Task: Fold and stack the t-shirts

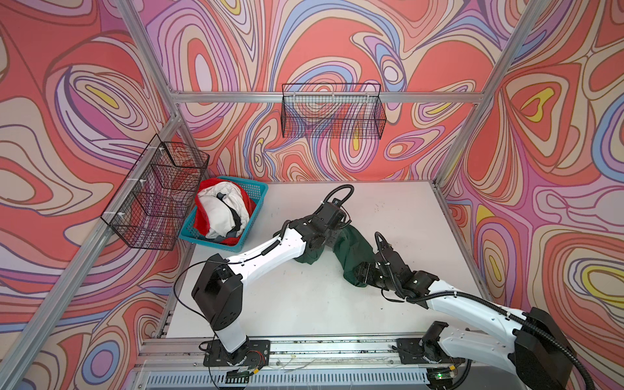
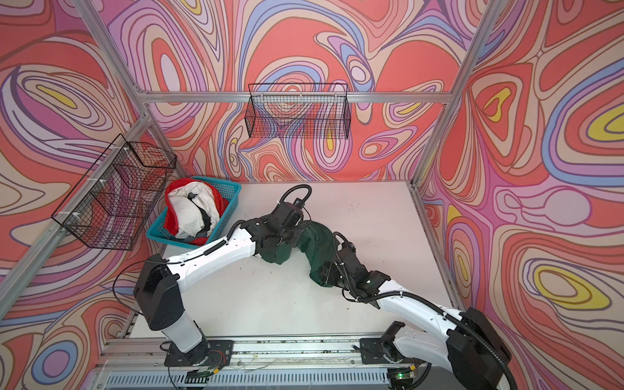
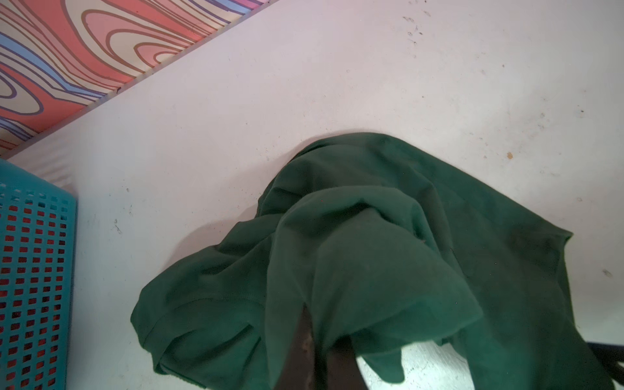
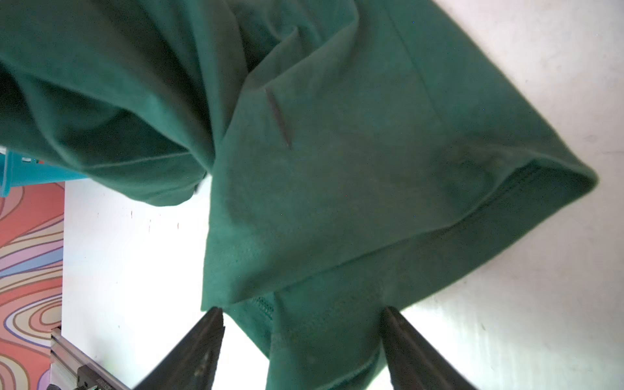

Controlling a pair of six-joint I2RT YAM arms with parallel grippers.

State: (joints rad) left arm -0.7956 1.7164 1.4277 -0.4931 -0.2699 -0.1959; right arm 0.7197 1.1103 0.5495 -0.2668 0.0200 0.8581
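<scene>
A dark green t-shirt lies bunched in a crooked strip in the middle of the white table. My left gripper is at its far end and shut on a fold. In the left wrist view the green t-shirt drapes over the closed fingers. My right gripper is at the shirt's near end and stands open. A hemmed edge of the green t-shirt lies between its spread fingers. More t-shirts, white and red with a bit of grey, are heaped in a teal basket.
The teal basket stands at the table's far left corner. A black wire basket hangs on the back rail. A tiered black wire rack hangs on the left rail. Bare white table lies in front of the shirt.
</scene>
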